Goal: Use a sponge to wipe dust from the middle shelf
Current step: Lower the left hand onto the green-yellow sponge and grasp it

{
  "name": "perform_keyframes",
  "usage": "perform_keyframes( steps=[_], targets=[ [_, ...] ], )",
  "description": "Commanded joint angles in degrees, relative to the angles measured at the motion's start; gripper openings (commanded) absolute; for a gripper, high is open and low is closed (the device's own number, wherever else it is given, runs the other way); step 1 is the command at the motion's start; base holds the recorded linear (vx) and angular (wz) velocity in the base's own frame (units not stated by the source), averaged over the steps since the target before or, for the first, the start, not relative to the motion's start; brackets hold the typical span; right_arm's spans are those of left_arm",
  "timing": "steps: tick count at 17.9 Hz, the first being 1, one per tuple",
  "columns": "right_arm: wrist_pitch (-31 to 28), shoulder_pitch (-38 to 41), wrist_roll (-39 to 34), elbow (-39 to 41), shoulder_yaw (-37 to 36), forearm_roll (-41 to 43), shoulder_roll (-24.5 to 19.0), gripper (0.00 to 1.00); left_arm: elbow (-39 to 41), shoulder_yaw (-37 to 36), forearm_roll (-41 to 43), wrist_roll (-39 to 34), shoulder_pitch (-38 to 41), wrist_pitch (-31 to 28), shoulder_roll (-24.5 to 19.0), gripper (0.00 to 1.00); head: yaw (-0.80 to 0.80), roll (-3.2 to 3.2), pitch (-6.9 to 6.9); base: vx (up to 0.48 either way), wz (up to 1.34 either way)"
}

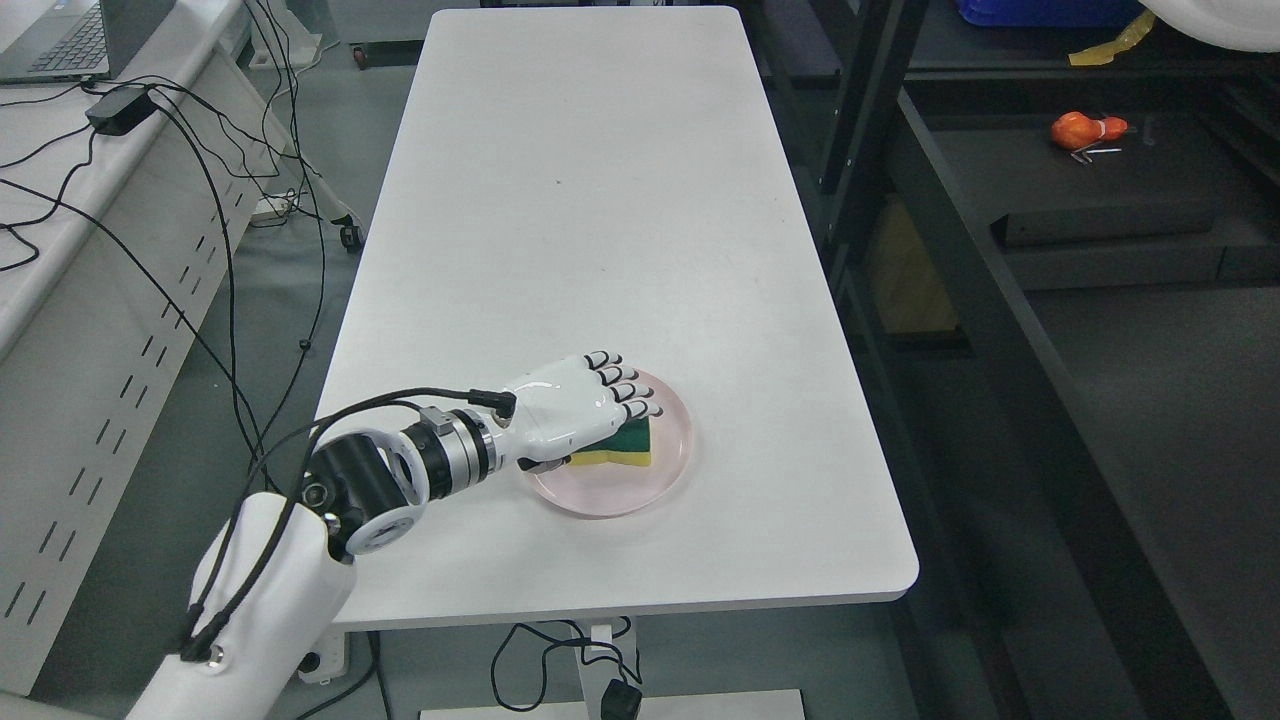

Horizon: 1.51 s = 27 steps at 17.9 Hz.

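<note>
Sponge [622, 446], yellow with green scouring face, lying in pink plate [672, 470] near the bench [600, 200] front edge; left hand [565, 410] laid over it, fingers [625, 385] extended, not yet closed on it.

You've got one white table [600, 200] in front. One pink plate [668, 470] on it, with one sponge [625, 447] on the plate, green on top and yellow below. One robot hand [565, 410] in view, the left one; four of its fingertips [630, 392] show past the knuckles. One laptop [65, 40] and one black power brick [120, 110] on the side desk at the upper left. One dark shelving rack [960, 300] on the right, with one orange object [1085, 130] and one blue bin [1040, 12], partly cut off at the top edge. Cables: several, you can't count them cleanly.
</note>
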<state>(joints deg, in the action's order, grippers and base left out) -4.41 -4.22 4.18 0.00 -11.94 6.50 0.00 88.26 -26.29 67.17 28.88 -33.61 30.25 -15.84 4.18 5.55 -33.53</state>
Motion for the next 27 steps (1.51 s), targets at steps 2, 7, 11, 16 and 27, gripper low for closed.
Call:
perform_keyframes(
  steps=[2, 7, 11, 16, 27],
  targets=[
    [0.0, 0.0, 0.0, 1.0, 0.0, 0.0, 1.0, 1.00, -4.5, -4.3, 4.3, 0.1, -1.3, -0.3, 2.9, 0.83, 0.00, 0.00, 0.00, 0.000, 0.00],
    [0.0, 0.0, 0.0, 1.0, 0.0, 0.0, 1.0, 1.00, -5.3, -3.9, 4.8, 0.3, -0.7, -0.5, 3.0, 0.80, 0.00, 0.00, 0.00, 0.000, 0.00],
    [0.0, 0.0, 0.0, 1.0, 0.0, 0.0, 1.0, 1.00, -5.6, -0.2, 4.5, 1.5, 2.2, -0.5, 4.0, 0.64, 0.00, 0.00, 0.00, 0.000, 0.00],
    [0.0, 0.0, 0.0, 1.0, 0.0, 0.0, 1.0, 1.00, -5.6, 6.8, -4.9, 1.6, 7.7, 0.5, 6.3, 0.38, 0.00, 0.00, 0.00, 0.000, 0.00],
    [0.0, 0.0, 0.0, 1.0, 0.0, 0.0, 1.0, 1.00, -5.0, 29.9, -61.2, 1.9, 12.8, 2.6, 14.8, 0.02, 0.00, 0.00, 0.00, 0.000, 0.00]
  ],
)
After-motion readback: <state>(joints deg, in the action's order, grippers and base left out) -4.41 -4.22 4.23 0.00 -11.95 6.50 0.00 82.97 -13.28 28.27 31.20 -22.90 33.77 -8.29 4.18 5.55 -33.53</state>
